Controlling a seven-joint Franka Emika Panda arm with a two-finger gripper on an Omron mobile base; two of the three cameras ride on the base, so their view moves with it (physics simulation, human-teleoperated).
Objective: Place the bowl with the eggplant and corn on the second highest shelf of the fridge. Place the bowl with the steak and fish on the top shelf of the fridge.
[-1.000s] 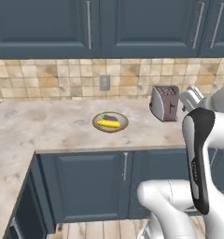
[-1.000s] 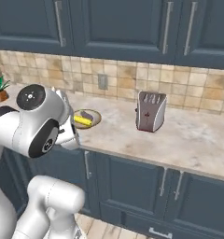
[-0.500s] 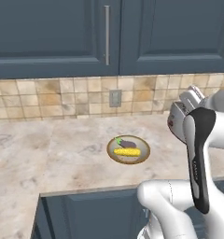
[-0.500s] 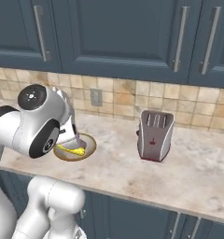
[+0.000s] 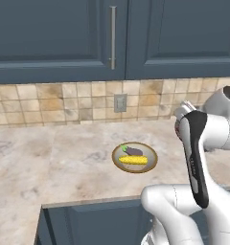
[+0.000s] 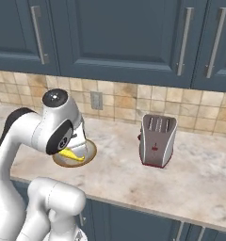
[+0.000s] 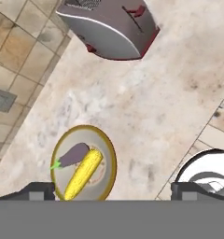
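A shallow, gold-rimmed bowl (image 5: pixel 135 171) rests on the marble counter. It holds the dark purple eggplant (image 5: pixel 132 151) and the yellow corn (image 5: pixel 133 161) side by side. From the hand view the bowl (image 7: pixel 86 127) lies low and left, with the eggplant (image 7: pixel 74 155) beside the corn (image 7: pixel 83 173). My gripper (image 7: pixel 114 191) hovers above the counter, open and holding nothing; its left fingertip is over the bowl's edge. In the right base view my arm covers part of the bowl (image 6: pixel 90 151). The fridge, steak and fish are out of view.
A silver toaster (image 6: pixel 156 140) stands on the counter to the right of the bowl, also seen as the toaster (image 7: pixel 109 28) in the hand view. Dark blue wall cabinets (image 5: pixel 112 38) hang above a tiled backsplash with an outlet (image 5: pixel 120 102). The counter's front edge (image 5: pixel 88 201) runs close below the bowl.
The base has driven, so the whole picture shifted: the counter, bowl and toaster now look closer and sit further right in the left base view. The gripper has stayed open.
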